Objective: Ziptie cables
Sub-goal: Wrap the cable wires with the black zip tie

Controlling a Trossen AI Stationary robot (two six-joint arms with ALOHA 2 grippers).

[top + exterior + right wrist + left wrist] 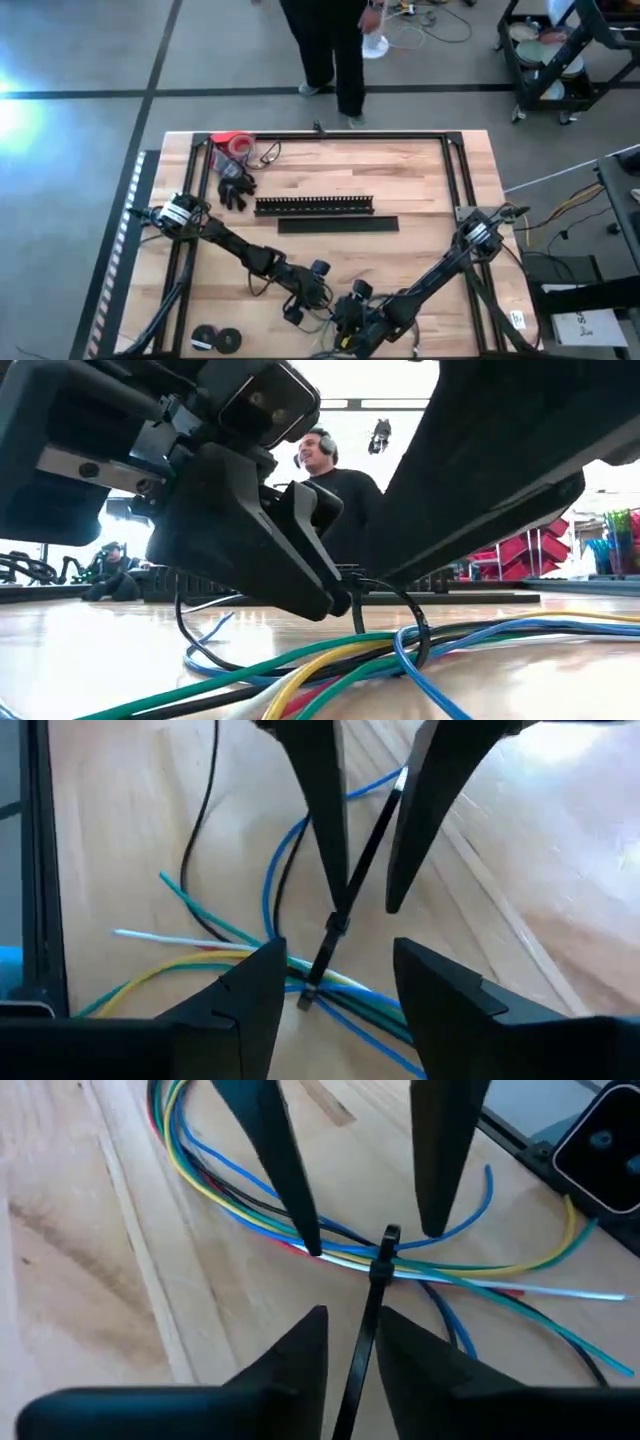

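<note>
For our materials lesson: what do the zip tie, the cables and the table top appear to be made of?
Zip tie: probably nylon plastic, a thin, matte black strap with a moulded head.
Cables: likely plastic-insulated wire, with smooth, glossy coloured jackets.
Table top: wood, with pale planks, visible grain and a light sheen.

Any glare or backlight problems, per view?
High view: bright glare patch on the floor at the left edge. Low view: the bright room backlights the arms into dark shapes; the cables are lit. Right wrist view: glare washes out part of the table. Left wrist view: even light, zip tie readable.
</note>
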